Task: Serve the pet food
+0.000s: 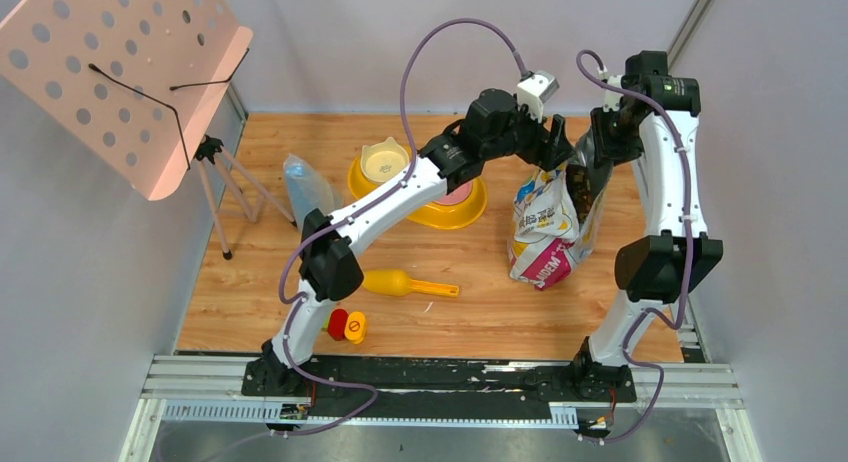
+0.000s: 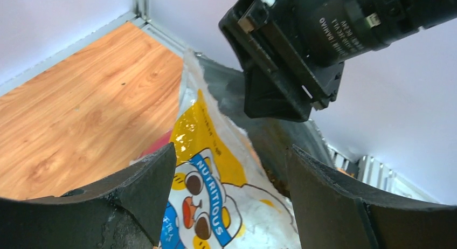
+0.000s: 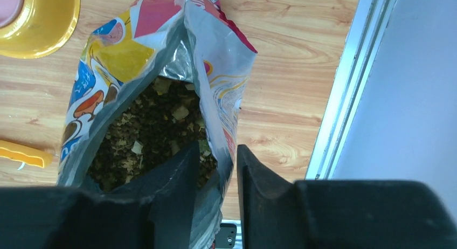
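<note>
From above, the bag [image 1: 545, 232] is standing right of centre on the table [image 1: 480, 317]. In the left wrist view, the left gripper [image 2: 232, 179] is hanging wide open, released, above the bag's printed wall. In the right wrist view, the right gripper [image 3: 218, 173] is parted around the bag's right wall, and the pet food [image 3: 156, 130] is lying inside the bag.

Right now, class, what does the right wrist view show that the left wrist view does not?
Right wrist only: the pet food inside the printed bag, the yellow bowl, the scoop handle. Left wrist only: the left gripper standing open, the right arm's motor housing above. Both: the bag and the wooden table.
</note>
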You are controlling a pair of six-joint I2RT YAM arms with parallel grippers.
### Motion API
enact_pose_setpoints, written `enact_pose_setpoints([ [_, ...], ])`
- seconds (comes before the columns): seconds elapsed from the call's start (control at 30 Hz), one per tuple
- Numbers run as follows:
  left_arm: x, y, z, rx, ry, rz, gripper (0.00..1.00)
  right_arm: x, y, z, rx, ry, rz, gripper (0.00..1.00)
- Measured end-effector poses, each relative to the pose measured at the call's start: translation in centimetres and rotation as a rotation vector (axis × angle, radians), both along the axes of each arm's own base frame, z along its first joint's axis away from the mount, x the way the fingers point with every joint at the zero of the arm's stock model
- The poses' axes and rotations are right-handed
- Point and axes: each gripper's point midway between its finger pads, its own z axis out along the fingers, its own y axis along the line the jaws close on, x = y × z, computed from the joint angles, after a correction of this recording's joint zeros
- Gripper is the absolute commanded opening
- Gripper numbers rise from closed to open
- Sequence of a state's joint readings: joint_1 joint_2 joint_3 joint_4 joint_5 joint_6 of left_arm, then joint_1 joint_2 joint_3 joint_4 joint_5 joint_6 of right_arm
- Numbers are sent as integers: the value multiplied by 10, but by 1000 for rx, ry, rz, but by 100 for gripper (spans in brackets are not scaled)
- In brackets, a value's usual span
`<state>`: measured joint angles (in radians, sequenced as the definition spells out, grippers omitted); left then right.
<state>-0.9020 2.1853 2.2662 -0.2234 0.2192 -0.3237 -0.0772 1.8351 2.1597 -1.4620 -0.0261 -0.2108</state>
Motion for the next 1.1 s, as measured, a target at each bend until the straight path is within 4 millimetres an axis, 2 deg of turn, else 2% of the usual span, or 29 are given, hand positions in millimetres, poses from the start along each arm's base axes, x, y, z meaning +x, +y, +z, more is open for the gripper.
enact_pose_setpoints([
  [0.17,-12,-8,5,-28,27,-8,80,-8,1,3,10,11,-22,52],
  [0.23,-18,-12,2,-20,37,-4,77,-12,2,2,16,20,-34,53],
  [0.3,-23,-14,-6,6,57,19,73,-21,3,-2,22,43,-45,49],
  [0.4,-27,-11,-29,70,106,60,54,-35,5,-9,31,88,-58,32],
  [0.43,-28,-10,-36,87,123,69,49,-39,5,-12,33,102,-64,23],
  [0.47,-30,-8,-46,115,142,79,39,-42,6,-14,36,116,-69,13],
  [0.5,-31,-6,-51,131,156,87,33,-45,6,-16,37,126,-74,3],
  [0.53,-31,-4,-54,143,164,92,20,-47,6,-18,38,134,-79,0],
  [0.6,-30,0,-57,167,164,101,2,-48,4,-17,30,135,-96,0],
  [0.73,-21,12,-52,205,129,132,0,-44,-11,2,-3,109,-141,0],
  [0.87,7,37,-40,240,58,213,0,-9,-33,33,-52,-32,-145,0],
  [0.93,20,53,-35,260,31,250,0,3,-42,43,-100,-93,-125,0],
  [1.0,32,62,-33,276,-1,274,0,8,-47,49,-136,-132,-103,0],
  [1.1,33,63,-34,291,-22,258,0,8,-48,55,-161,-184,-73,0],
])
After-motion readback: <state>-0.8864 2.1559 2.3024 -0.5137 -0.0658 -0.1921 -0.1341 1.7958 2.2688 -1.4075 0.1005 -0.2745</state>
